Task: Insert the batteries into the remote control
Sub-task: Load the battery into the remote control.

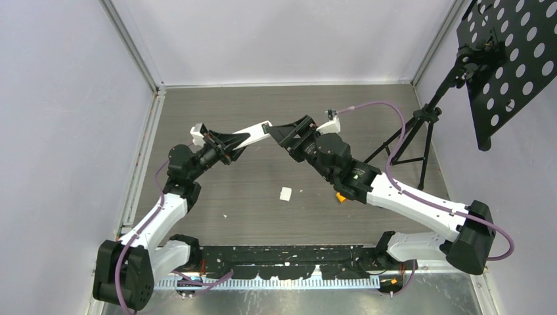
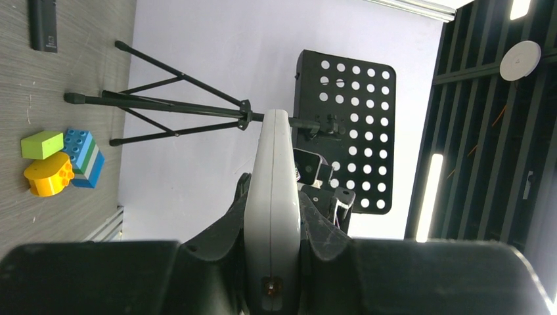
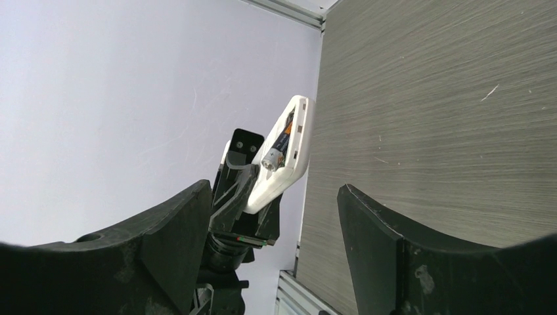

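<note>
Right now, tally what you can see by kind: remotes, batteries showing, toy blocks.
Remotes: 2, the held white remote and a dark remote, probably one
Batteries showing: 1, the battery inside the white remote
Toy blocks: 3, green block, yellow block, blue striped block
Total: 6

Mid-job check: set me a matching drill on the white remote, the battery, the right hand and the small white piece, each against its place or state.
Things
1. white remote
2. battery
3. right hand
4. small white piece

Places or states
A. open, holding nothing
B. lying loose on the table
C. clamped in the left hand
D. seated inside the white remote

Pairs: 1-C, 2-D, 3-A, 4-B
</note>
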Controlling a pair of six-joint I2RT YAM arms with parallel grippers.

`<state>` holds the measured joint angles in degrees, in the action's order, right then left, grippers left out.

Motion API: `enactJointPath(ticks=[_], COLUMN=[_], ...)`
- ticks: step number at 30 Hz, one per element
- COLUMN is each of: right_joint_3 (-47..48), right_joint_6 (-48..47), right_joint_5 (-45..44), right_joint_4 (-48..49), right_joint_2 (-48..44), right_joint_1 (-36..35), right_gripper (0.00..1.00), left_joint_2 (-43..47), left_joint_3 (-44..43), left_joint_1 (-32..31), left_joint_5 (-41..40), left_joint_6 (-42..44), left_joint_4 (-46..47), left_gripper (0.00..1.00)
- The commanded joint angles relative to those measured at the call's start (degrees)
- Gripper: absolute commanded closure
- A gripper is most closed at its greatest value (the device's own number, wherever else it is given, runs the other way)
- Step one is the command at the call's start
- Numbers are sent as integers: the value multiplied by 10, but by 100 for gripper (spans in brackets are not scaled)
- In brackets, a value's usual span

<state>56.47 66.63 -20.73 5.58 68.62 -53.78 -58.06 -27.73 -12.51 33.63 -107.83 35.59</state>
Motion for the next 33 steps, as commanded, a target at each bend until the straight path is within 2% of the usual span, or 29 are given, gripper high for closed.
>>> enactJointPath(ticks=[1, 5, 13, 16, 26, 33], right_joint_3=[9, 6, 7, 2, 8, 11], right_joint_6=[32, 49, 70, 76, 66, 62], right_joint_5=[0, 15, 60, 66, 93, 97], right_joint_4=[60, 83, 108, 107, 106, 98], right_joint_2=[13, 33, 66, 67, 81, 86], right_joint_1=[10, 22, 50, 57, 64, 64], right_gripper=[26, 32, 53, 57, 56, 49], left_joint_2=[20, 24, 31, 33, 29, 28], left_joint_3=[-17, -14, -8, -8, -17, -17], left_joint_1=[-1, -1, -1, -1, -1, -1], left_joint_5=[0, -1, 0, 0, 6, 7], left_joint_6=[-7, -8, -8, -7, 1, 6], left_joint_4=[36, 36, 42, 42, 50, 51], left_gripper=[100, 100, 100, 100, 100, 100])
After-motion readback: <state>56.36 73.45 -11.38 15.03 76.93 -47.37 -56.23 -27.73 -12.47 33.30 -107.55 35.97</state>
